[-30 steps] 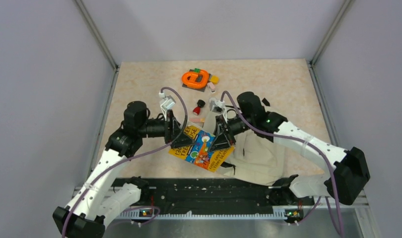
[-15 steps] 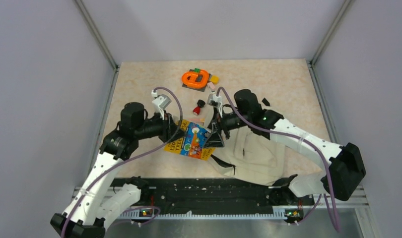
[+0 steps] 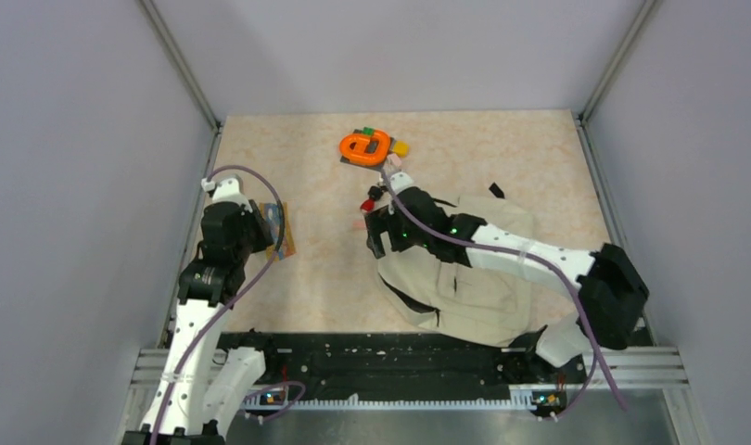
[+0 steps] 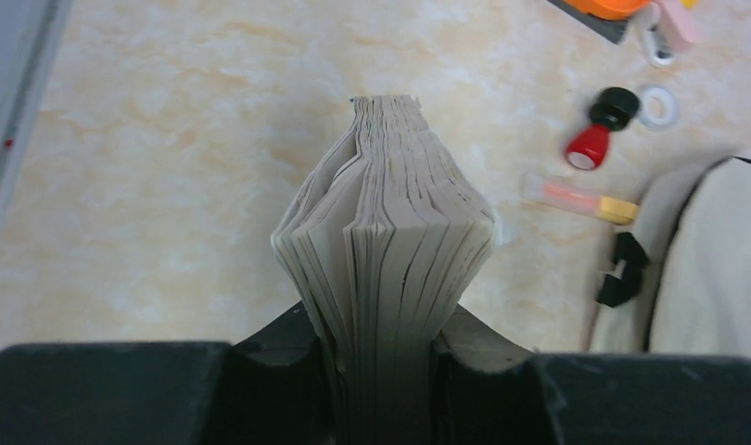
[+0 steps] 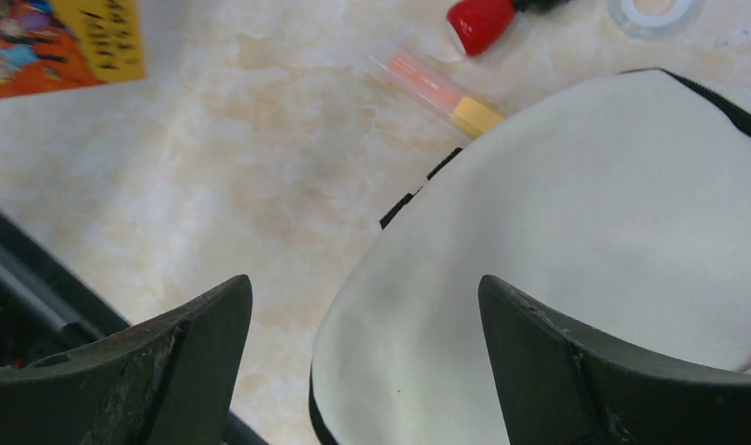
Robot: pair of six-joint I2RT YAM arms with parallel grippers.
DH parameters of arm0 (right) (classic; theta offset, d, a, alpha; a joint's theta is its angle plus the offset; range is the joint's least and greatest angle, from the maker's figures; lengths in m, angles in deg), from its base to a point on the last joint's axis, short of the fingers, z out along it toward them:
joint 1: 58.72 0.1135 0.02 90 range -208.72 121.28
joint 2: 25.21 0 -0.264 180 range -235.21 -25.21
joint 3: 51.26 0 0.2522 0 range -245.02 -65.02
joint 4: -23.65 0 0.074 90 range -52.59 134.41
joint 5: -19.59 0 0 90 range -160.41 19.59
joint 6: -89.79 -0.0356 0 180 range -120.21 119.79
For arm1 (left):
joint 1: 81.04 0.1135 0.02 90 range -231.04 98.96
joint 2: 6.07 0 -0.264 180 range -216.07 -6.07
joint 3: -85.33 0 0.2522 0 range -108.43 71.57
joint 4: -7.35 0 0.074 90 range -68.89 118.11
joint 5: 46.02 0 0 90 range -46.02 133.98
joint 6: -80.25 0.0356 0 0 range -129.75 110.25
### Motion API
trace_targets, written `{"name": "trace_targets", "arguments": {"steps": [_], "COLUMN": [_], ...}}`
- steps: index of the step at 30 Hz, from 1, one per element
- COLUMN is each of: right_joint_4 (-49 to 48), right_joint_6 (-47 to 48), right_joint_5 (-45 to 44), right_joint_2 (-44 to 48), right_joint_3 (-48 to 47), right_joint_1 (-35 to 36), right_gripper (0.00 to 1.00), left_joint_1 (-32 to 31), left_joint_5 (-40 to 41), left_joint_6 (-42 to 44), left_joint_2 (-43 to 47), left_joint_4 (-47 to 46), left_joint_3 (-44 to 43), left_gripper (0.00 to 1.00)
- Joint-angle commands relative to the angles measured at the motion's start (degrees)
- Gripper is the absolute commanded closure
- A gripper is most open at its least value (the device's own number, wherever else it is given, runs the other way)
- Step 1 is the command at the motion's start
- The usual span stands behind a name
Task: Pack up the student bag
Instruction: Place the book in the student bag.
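Observation:
The student bag (image 3: 483, 278), cream fabric with black trim, lies flat on the right half of the table. My right gripper (image 3: 379, 232) hovers over its upper left edge. In the right wrist view that gripper (image 5: 364, 283) stands open, the bag (image 5: 585, 232) below it and nothing between the fingers. My left gripper (image 3: 265, 232) is far left near the wall, shut on a colourful paperback book (image 3: 281, 229). The left wrist view shows the book's page edges (image 4: 386, 241) fanning out from the gripper (image 4: 386, 371). The bag (image 4: 715, 269) sits at the right edge of that view.
At the back lies an orange ring-shaped item (image 3: 364, 146) on a dark pad, a yellow piece (image 3: 401, 147) beside it. A red-and-black stamp (image 4: 596, 139), a white tape ring (image 4: 657, 105) and a pink-yellow tube (image 4: 580, 199) lie left of the bag. The left wall is close to the left arm.
The left gripper shut on the book and carried it left toward the wall. The right gripper let go of the book, opened and moved over the bag's upper left edge.

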State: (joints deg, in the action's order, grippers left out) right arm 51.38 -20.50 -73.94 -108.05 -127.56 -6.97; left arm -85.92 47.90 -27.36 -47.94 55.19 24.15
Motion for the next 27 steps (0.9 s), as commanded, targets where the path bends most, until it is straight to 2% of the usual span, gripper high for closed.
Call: {"name": "trace_targets", "arguments": {"steps": [1,8,17,21,24,27], "right_joint_4": [3.2,11.2,14.8,15.4,13.5,12.2], "right_joint_6": [-3.0,-1.1,-0.4,-1.6,-2.4,-3.0], "right_joint_5": [-19.8,-32.0,-37.4,-36.1,-33.2,-31.9], "right_joint_2": [-8.3,-22.7,-24.4,-21.9,-17.3,-12.7], "right_joint_3": [-6.4,-17.7,-18.2,-16.7,-14.1,-11.4], "right_joint_1": [5.4,10.0,10.4,10.4,10.4,10.3], "right_gripper": [0.1,0.12,0.51,0.62,0.65,0.8], "left_joint_1": [0.4,0.6,0.8,0.8,0.8,0.8], "left_joint_5": [9.9,10.6,10.1,8.8,5.3,-1.3], "left_joint_6": [0.8,1.3,1.3,1.1,0.8,0.6], "left_joint_2": [2.5,3.0,4.5,5.0,5.0,5.7], "left_joint_4": [-5.3,-4.8,-5.0,-5.6,-6.1,-8.2], "left_joint_3": [0.0,0.5,0.9,1.1,1.0,1.6], "left_gripper": [1.0,1.0,1.0,1.0,1.0,1.0]}}
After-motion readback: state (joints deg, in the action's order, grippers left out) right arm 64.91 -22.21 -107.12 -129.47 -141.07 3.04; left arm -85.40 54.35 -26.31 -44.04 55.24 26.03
